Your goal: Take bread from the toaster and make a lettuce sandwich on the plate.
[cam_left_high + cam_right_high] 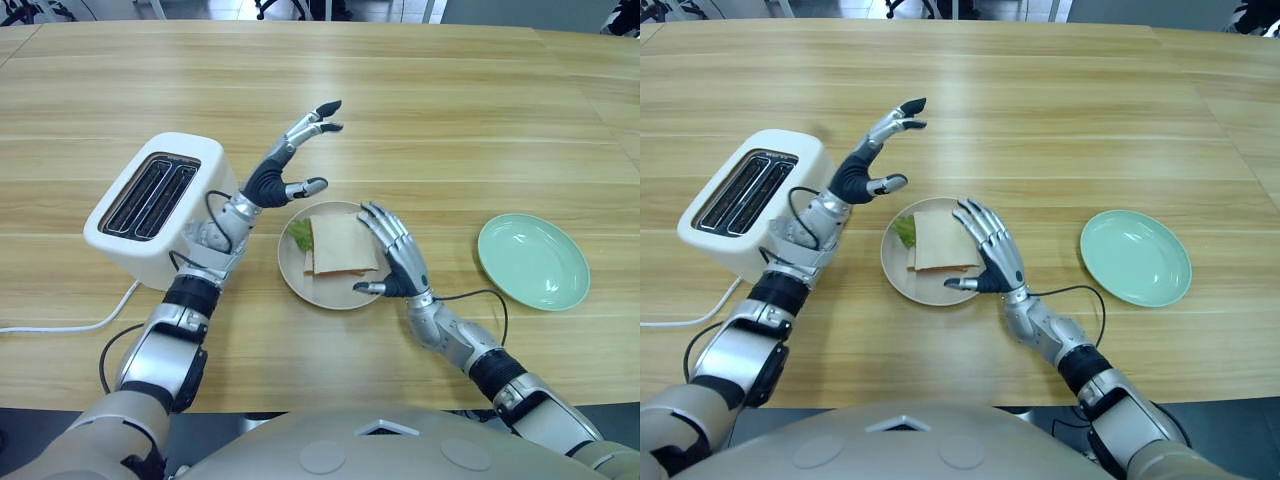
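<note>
A white toaster (pixel 155 208) stands at the left with both slots dark and no bread showing in them. On the beige plate (pixel 300 275) lies a sandwich (pixel 340 245): bread slices stacked with a lettuce leaf (pixel 300 235) poking out at the left. My right hand (pixel 395 255) hovers open at the sandwich's right edge, fingers spread over the plate's rim. My left hand (pixel 295 155) is raised open above the table, between the toaster and the plate, holding nothing.
A pale green plate (pixel 532 260) with nothing on it sits to the right. The toaster's white cord (pixel 70 322) trails off to the left near the table's front edge. Bare wooden tabletop stretches across the far half.
</note>
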You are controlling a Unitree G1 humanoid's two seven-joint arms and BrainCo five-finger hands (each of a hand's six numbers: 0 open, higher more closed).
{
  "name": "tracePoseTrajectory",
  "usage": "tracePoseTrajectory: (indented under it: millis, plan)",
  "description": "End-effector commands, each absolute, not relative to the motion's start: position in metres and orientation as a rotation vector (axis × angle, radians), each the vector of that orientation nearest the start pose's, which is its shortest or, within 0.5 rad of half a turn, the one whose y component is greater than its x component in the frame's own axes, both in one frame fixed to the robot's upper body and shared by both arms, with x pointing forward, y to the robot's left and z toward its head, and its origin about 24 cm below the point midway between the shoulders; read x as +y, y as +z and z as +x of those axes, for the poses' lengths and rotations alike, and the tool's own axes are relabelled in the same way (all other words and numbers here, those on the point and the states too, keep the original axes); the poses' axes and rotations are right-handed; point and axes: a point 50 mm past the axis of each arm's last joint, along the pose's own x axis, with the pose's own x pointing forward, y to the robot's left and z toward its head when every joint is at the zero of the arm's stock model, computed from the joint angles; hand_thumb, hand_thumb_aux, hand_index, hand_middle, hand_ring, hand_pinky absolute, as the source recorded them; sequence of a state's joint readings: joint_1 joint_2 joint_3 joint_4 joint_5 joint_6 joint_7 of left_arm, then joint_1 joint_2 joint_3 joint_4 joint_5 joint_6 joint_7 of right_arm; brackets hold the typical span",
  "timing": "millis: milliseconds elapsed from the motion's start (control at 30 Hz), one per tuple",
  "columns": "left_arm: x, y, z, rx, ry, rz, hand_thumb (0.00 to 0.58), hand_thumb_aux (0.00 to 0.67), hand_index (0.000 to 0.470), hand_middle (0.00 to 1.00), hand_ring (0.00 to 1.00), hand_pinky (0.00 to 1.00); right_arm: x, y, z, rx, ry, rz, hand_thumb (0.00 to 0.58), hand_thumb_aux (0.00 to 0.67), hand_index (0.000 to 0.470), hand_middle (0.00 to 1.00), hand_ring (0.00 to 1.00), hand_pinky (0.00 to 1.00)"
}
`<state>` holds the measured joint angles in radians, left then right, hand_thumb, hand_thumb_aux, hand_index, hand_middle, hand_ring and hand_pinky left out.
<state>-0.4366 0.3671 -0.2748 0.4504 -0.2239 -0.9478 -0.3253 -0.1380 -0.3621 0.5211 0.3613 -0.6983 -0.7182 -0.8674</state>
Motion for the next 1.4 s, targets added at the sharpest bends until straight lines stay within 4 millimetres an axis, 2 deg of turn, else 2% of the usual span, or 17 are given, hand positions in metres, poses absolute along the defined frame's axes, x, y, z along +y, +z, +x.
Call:
tracePoseTrajectory:
  millis: [33, 67, 100, 133, 167, 200, 233, 267, 333, 533, 733, 900, 1033, 1200, 1400]
  plan:
    - [0.143, 0.137, 0.277, -0.836, -0.761, 0.124, 0.580, 0.670, 0.460, 0.00, 0.00, 0.00, -0.108, 0.068, 0.216, -0.816, 0.194, -0.361, 0.000, 0.000, 0.000, 0.00, 0.00, 0.00]
    - [0.145, 0.135, 0.274, -0.822, -0.807, 0.102, 0.580, 0.670, 0.460, 0.09, 0.09, 0.09, -0.109, 0.074, 0.213, -0.816, 0.235, -0.310, 0.000, 0.000, 0.000, 0.00, 0.00, 0.00]
    - [0.147, 0.132, 0.271, -0.809, -0.855, 0.087, 0.580, 0.670, 0.460, 0.63, 0.63, 0.63, -0.110, 0.077, 0.210, -0.808, 0.288, -0.271, 0.432, 0.331, 0.227, 0.00, 0.00, 0.00]
    - [0.149, 0.130, 0.266, -0.793, -0.911, 0.076, 0.580, 0.670, 0.460, 0.94, 0.94, 0.94, -0.110, 0.078, 0.208, -0.787, 0.359, -0.260, 0.523, 0.460, 0.316, 0.13, 0.13, 0.13]
    - [0.150, 0.126, 0.260, -0.768, -0.983, 0.079, 0.580, 0.670, 0.460, 0.94, 0.94, 0.94, -0.111, 0.077, 0.206, -0.768, 0.413, -0.269, 0.523, 0.460, 0.316, 0.13, 0.13, 0.13]
    - [0.150, 0.118, 0.251, -0.714, -1.085, 0.114, 0.580, 0.670, 0.460, 1.00, 1.00, 1.00, -0.113, 0.074, 0.205, -0.733, 0.470, -0.291, 0.580, 0.670, 0.460, 0.68, 0.68, 0.68]
    - [0.150, 0.107, 0.241, -0.650, -1.190, 0.177, 0.580, 0.670, 0.460, 1.00, 1.00, 1.00, -0.114, 0.071, 0.204, -0.701, 0.528, -0.317, 0.580, 0.670, 0.460, 0.80, 0.80, 0.80]
    - [0.151, 0.095, 0.233, -0.581, -1.279, 0.238, 0.580, 0.670, 0.460, 1.00, 1.00, 1.00, -0.115, 0.068, 0.202, -0.675, 0.574, -0.337, 0.580, 0.670, 0.460, 0.87, 0.87, 0.87]
    - [0.153, 0.075, 0.222, -0.458, -1.397, 0.334, 0.580, 0.670, 0.460, 1.00, 1.00, 1.00, -0.116, 0.058, 0.198, -0.610, 0.672, -0.385, 0.580, 0.670, 0.460, 0.95, 0.95, 0.95]
    - [0.157, 0.019, 0.216, -0.124, -1.538, 0.623, 0.580, 0.670, 0.460, 1.00, 1.00, 1.00, -0.116, 0.027, 0.189, -0.419, 0.896, -0.533, 0.580, 0.670, 0.460, 1.00, 1.00, 1.00]
    - [0.153, 0.012, 0.206, -0.113, -1.608, 0.654, 0.580, 0.670, 0.460, 1.00, 1.00, 1.00, -0.118, -0.009, 0.180, -0.227, 1.058, -0.702, 0.580, 0.670, 0.460, 1.00, 1.00, 1.00]
    - [0.150, 0.006, 0.210, -0.104, -1.581, 0.651, 0.580, 0.670, 0.460, 1.00, 1.00, 1.00, -0.114, -0.028, 0.179, -0.148, 1.094, -0.772, 0.580, 0.670, 0.460, 1.00, 1.00, 1.00]
    - [0.149, -0.003, 0.215, -0.072, -1.521, 0.681, 0.580, 0.670, 0.460, 1.00, 1.00, 1.00, -0.110, -0.035, 0.184, -0.136, 1.075, -0.816, 0.580, 0.670, 0.460, 1.00, 1.00, 1.00]
    - [0.148, -0.016, 0.235, -0.018, -1.386, 0.798, 0.580, 0.670, 0.460, 1.00, 1.00, 1.00, -0.107, -0.045, 0.200, -0.131, 0.995, -0.926, 0.580, 0.670, 0.460, 1.00, 1.00, 1.00]
    - [0.148, -0.023, 0.241, -0.006, -1.340, 0.833, 0.580, 0.670, 0.460, 1.00, 1.00, 1.00, -0.095, -0.036, 0.210, -0.237, 0.920, -0.923, 0.580, 0.670, 0.460, 1.00, 1.00, 1.00]
